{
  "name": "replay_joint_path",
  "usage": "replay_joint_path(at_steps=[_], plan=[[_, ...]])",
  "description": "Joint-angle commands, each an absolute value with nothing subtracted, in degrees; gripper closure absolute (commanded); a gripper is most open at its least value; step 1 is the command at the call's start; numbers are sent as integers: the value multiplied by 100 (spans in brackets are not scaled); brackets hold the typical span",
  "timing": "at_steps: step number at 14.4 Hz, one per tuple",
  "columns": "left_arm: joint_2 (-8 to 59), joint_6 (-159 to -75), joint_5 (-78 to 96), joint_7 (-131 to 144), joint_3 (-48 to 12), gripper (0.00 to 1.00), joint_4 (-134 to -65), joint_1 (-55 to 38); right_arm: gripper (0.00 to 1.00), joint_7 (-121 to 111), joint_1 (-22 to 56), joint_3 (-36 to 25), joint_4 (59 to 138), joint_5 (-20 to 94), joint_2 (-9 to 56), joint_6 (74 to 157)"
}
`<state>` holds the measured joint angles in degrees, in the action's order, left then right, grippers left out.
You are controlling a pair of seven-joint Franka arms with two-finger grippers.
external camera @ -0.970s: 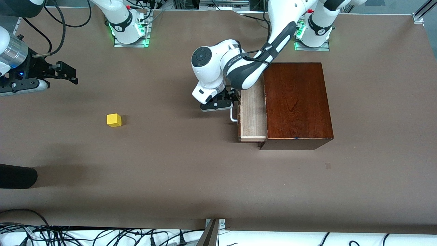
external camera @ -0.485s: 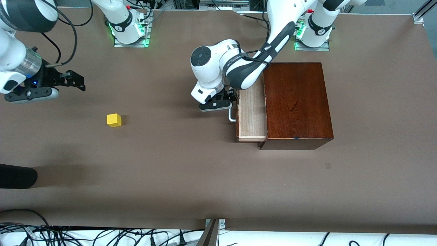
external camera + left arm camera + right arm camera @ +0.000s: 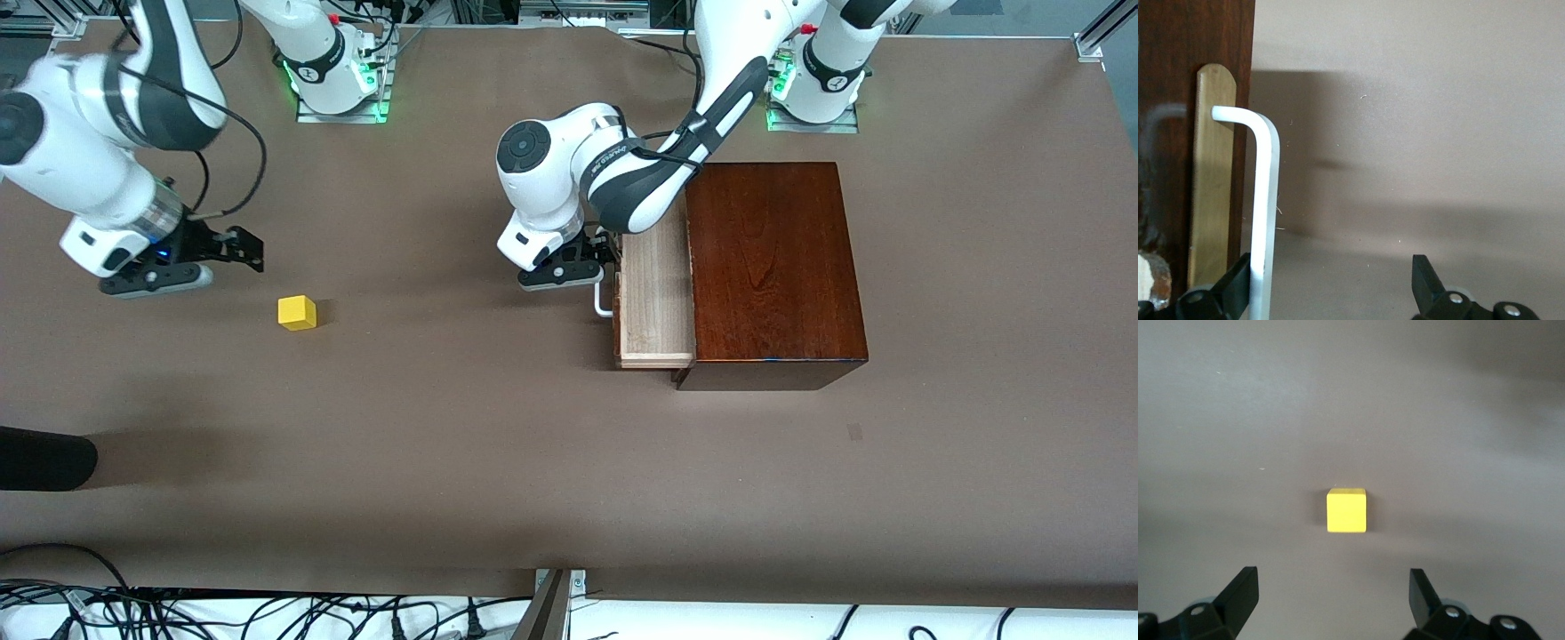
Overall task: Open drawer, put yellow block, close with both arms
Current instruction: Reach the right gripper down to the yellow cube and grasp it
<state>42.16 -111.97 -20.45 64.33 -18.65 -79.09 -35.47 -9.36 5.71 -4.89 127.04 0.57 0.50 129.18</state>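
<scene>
Drawer [image 3: 656, 298] is part open, sticking out of box [image 3: 772, 267] toward the right arm's end of table [image 3: 498, 462]; pale inside shows. Left gripper [image 3: 603, 267] is at the drawer front w/ fingers spread, one finger [image 3: 1231, 293] touching white handle [image 3: 1265, 213], the other well apart, so nothing clamped. Block [image 3: 297, 313] sits on table near the right arm's end, well apart from box. Right gripper [image 3: 240, 251] is over table just beside block, fingers [image 3: 1238, 593] wide open, empty.

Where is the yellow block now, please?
In the front view, the yellow block lies on the table toward the right arm's end, near the open right pincer.
</scene>
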Motion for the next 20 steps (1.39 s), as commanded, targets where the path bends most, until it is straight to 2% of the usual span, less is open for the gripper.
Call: replay_joint_path(at_steps=[1, 7, 10, 17, 20], plan=[[4597, -11760, -1547, 6627, -2013, 0, -7418, -3885, 0, -1142, 545, -510, 13174, 88, 306, 13770], [4518, -11690, -1547, 6574, -2013, 0, -7427, -3806, 0, -1204, 545, -510, 13613, 141, 817, 14817], [4351, -11655, -1556, 6565, -2004, 0, -7435, -3736, 0, -1204, 545, -510, 13667, 149, 993, 15020], [4114, -11005, -1652, 6399, -2004, 0, -7813, -3630, 0, -1195, 545, -492, 13737, 149, 1537, 15688], [3833, -10645, -1574, 6302, -2030, 0, -7761, -3542, 0, -1195, 545, -457, 13729, 141, 1722, 15960]])
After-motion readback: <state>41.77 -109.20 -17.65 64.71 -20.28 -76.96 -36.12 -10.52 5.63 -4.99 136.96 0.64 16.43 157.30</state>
